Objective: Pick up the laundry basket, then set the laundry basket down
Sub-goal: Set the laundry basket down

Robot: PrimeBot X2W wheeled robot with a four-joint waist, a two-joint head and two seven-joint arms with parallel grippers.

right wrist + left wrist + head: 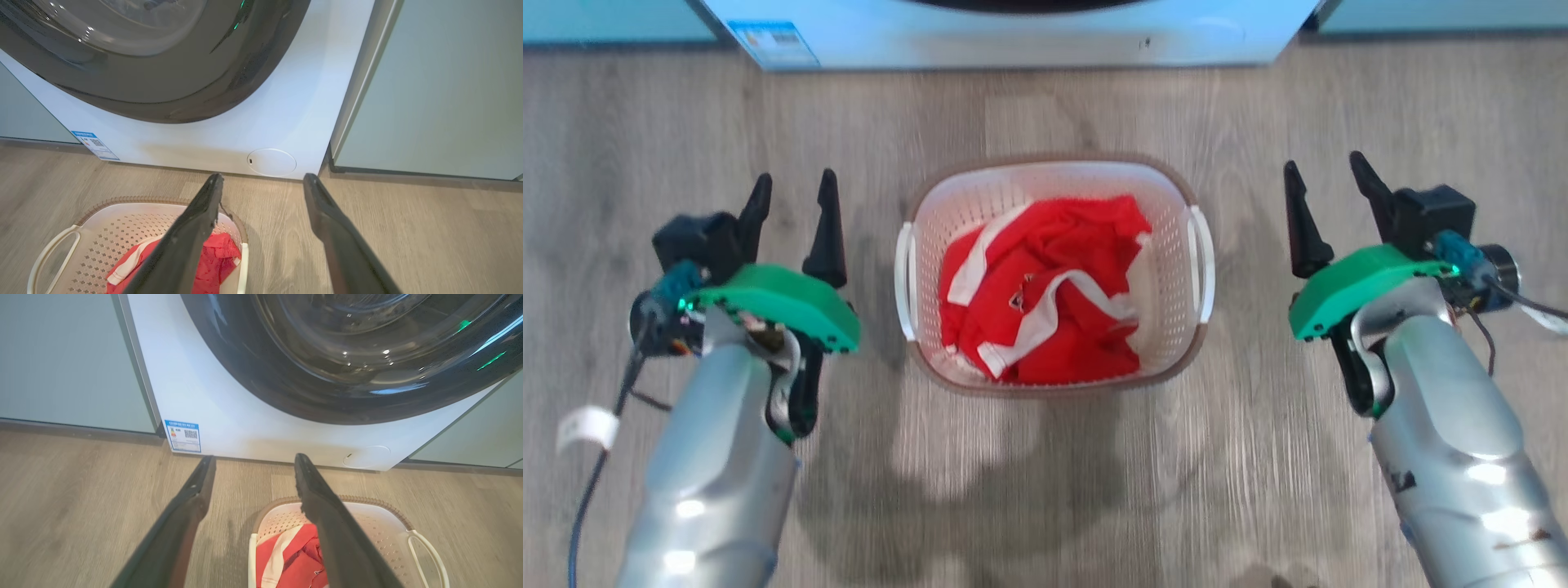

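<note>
- Left gripper [794, 186]: fingers spread, holding nothing, just off the left side of the laundry basket [1172, 282].
- Right gripper [1325, 173]: also spread and empty, apart from the basket's right side and a bit farther out than the left.
- Basket sits on the wood floor [645, 147] between the two grippers, in front of the washing machine [1013, 33]. There's a red garment with white trim [1045, 294] inside.
- Step: looks like pre-grasp — nothing is touching the basket yet.
- Next move, my read: bring each gripper in to its loop handle, the left handle [903, 282] and the right handle [1203, 261]. Close on both, then lift evenly so the basket doesn't tip.
- Writing: a blue-bordered sticker [183, 435] on the washer's lower front carries a QR code — its text is too small to read.
- No brand name is legible anywhere.
</note>
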